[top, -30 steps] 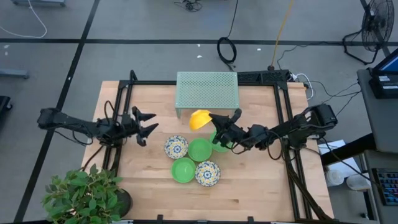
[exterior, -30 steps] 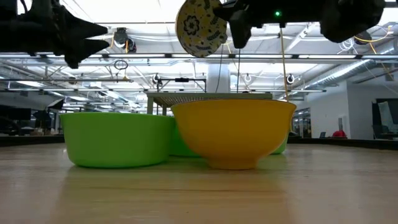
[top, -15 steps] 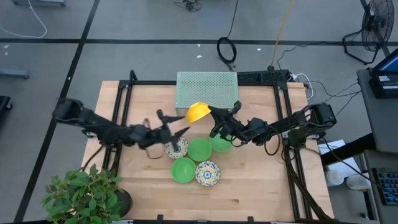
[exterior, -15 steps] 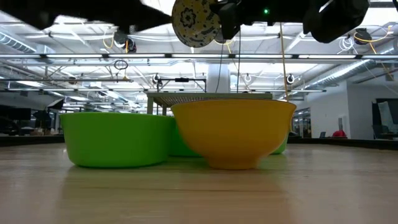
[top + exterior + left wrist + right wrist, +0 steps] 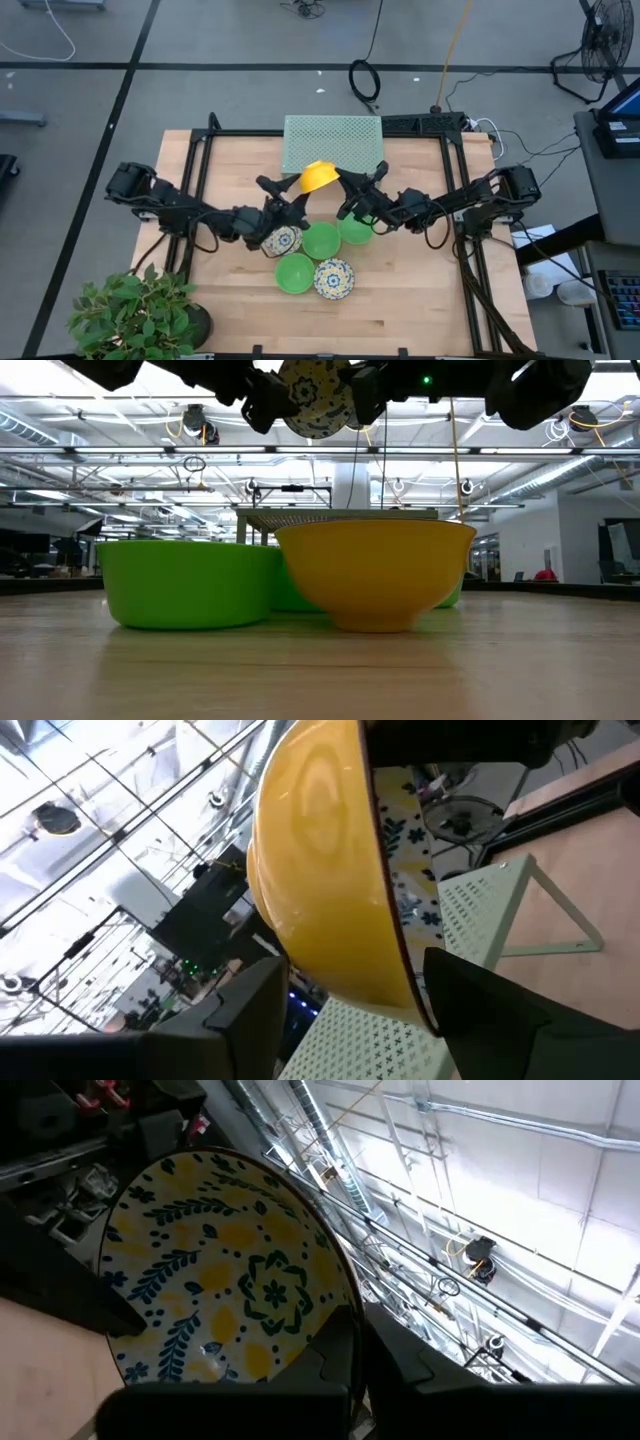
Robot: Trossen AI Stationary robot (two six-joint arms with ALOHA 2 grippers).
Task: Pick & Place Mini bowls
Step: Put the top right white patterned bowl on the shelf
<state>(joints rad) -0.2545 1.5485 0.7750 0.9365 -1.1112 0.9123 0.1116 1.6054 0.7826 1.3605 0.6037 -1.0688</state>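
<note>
While the patterned mini bowl (image 5: pixel 318 177) hangs tilted in front of the mesh rack (image 5: pixel 333 143), the right gripper (image 5: pixel 347 196) is clamped on its rim. The left gripper (image 5: pixel 281 204) stands spread just beside it, contact hard to judge. Five other bowls (image 5: pixel 316 258) sit nearer the table's (image 5: pixel 410 290) front edge than the rack.

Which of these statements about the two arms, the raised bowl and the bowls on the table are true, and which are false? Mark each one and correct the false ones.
1. The right gripper is shut on the raised bowl, holding it tipped above the table. True.
2. The left gripper has closed on the raised bowl. False: its fingers are open, one on either side of the bowl.
3. The raised bowl is yellow outside and floral inside. True.
4. The green mesh rack has a bowl on top. False: nothing rests on it.
5. Five bowls sit on the table. True: three green, two floral.
</note>
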